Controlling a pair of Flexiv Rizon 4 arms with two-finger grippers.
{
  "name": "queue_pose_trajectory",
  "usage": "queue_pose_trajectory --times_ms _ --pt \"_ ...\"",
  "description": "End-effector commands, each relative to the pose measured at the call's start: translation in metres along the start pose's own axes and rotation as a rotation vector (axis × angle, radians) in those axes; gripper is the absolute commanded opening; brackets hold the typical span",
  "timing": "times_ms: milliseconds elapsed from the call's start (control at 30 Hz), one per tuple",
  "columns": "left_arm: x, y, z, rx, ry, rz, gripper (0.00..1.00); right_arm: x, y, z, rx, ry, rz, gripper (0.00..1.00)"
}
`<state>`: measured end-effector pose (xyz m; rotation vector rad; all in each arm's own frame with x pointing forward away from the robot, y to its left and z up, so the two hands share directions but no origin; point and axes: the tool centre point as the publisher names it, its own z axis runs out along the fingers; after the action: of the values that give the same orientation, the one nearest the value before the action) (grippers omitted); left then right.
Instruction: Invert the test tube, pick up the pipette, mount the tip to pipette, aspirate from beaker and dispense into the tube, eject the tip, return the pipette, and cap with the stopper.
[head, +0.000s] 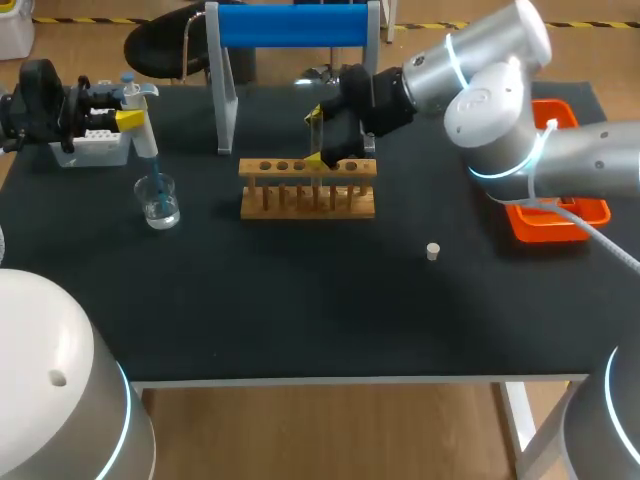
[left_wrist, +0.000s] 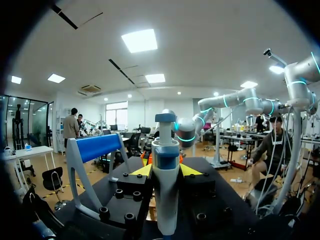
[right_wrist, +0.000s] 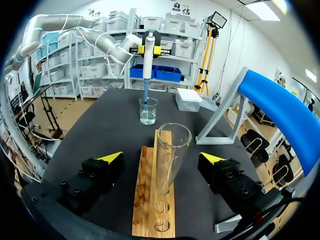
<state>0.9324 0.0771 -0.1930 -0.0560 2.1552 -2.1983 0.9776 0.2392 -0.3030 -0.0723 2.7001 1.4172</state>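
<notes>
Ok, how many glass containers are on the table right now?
2. A beaker at the left, with the pipette dipping into it, and a test tube standing in the wooden rack in the middle. None seems hidden.

Plainly a laboratory. Marked as such by a wooden test-tube rack (head: 308, 190), a glass beaker (head: 160, 203) and a small stopper (head: 433, 251) on a black counter (head: 300, 310), with a pipette (head: 138, 120) at the beaker.
</notes>
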Motion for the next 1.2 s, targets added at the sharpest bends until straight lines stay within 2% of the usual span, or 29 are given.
queue_pose_trajectory --times_ms 33,1200 --pt "-0.0011 -0.0001 -0.0009 0.000 0.004 -0.001 0.00 -0.0010 0.0021 0.0011 0.008 0.003 -0.001 1.00" --pt "-0.0011 -0.0001 -0.0009 0.000 0.004 -0.001 0.00 0.0009 -0.0036 0.0062 0.011 0.007 0.018 1.00"
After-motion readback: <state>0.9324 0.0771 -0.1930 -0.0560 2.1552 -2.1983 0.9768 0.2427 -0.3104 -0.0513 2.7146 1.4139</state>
